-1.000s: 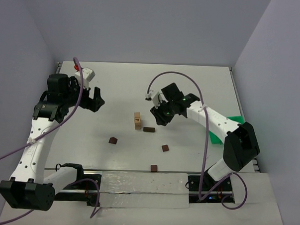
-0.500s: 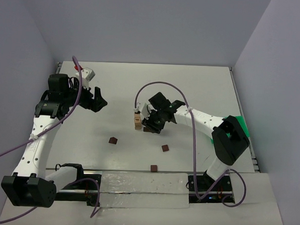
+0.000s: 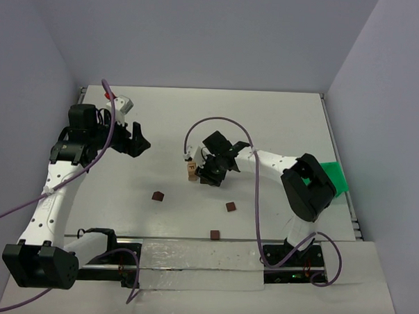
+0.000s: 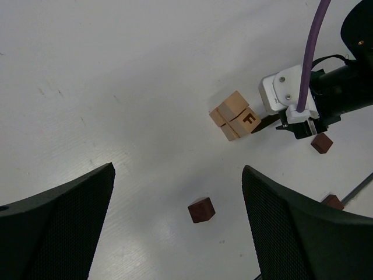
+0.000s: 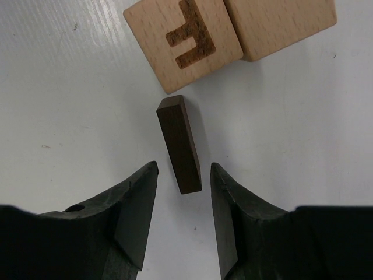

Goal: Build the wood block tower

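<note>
Tan wood only so far: the wood block tower [image 3: 192,168] is a short stub near the middle of the table [image 3: 266,125], with the F-marked cube [image 5: 183,44] touching a plain tan block [image 5: 280,20]. Early stage by my read, nothing dark is on it yet.

In the right wrist view the dark brick [image 5: 179,144] lies flat at 6 o'clock of the F-marked cube, just beside it. Over it the right gripper [image 5: 183,169] straddles it, jaws parted with a gap each side, so not clamped.

Off at about 10 o'clock of the stub, the left gripper [image 4: 178,169] is spread wide and empty.

Left to place: that brick plus three dark cubes [image 3: 158,196], loose from 5 to 8 o'clock of the stub in the top view.

Unclear:
- How many tan pieces or layers the stub has.
- From above, the right gripper covers the brick.
- At 3 o'clock the green bin [image 3: 332,177] sits mostly behind the right arm [image 3: 292,167], contents unseen.
</note>
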{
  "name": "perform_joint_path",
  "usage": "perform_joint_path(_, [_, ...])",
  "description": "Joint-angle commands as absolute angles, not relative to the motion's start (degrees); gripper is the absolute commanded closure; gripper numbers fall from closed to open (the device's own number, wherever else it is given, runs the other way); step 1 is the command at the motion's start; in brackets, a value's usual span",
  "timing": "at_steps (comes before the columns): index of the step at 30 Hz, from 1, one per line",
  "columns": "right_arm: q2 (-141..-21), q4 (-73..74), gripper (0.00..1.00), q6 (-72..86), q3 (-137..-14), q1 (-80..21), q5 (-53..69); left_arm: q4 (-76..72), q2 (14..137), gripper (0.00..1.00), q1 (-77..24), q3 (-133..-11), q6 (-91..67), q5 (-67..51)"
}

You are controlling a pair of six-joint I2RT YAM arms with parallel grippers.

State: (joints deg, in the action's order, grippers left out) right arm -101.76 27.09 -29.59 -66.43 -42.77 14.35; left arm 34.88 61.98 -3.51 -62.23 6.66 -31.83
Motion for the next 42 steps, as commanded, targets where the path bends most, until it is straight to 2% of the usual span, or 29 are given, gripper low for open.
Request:
perform_joint_path(1, [-102.22,24.27,0.52,-31.07,-67.03,-43.51,13.98,31.6,61.79,0.05,-2.81,-62.31,6.6,-33.09])
perform_joint_path(15, [-103.04,22.35,0.54,-32.47,-66.2,-43.59,13.26,31.21,62.48,0.05,-2.64,-62.48,6.24,-33.64])
perform_joint_path(19, [-103.89,23.55,0.62,-33.23,-66.79,-43.77,13.62,31.29,62.67,0.05,-2.64,-62.49,6.41,-33.58])
perform_joint_path(23, [-103.73,23.76,0.65,-34.04,-66.14,-43.99,13.58,31.22,62.67,0.05,-2.57,-62.42,6.66,-33.2])
perform_joint_path(25, [-103.54,24.03,0.72,-34.36,-65.97,-44.03,13.62,31.07,62.71,0.05,-2.55,-62.4,6.77,-33.09])
perform_joint_path(29, [-101.03,25.26,0.99,-34.13,-64.56,-43.95,13.54,31.1,62.76,0.05,-2.47,-62.49,6.77,-33.05])
perform_joint_path(32, [-97.41,26.05,1.0,-33.14,-62.58,-43.21,13.5,31.03,62.25,0.06,-2.39,-62.24,6.6,-32.87])
perform_joint_path(37, [-86.03,30.59,1.0,-25.74,-60.57,-37.83,17.84,29.59,59.78,0.08,-2.37,-61.75,5.63,-32.61])
perform_joint_path(42, [-77.78,29.26,1.0,-3.04,-65.72,-25.43,31.1,25.62,60.05,0.13,-5.01,-61.19,3.93,-33.03])
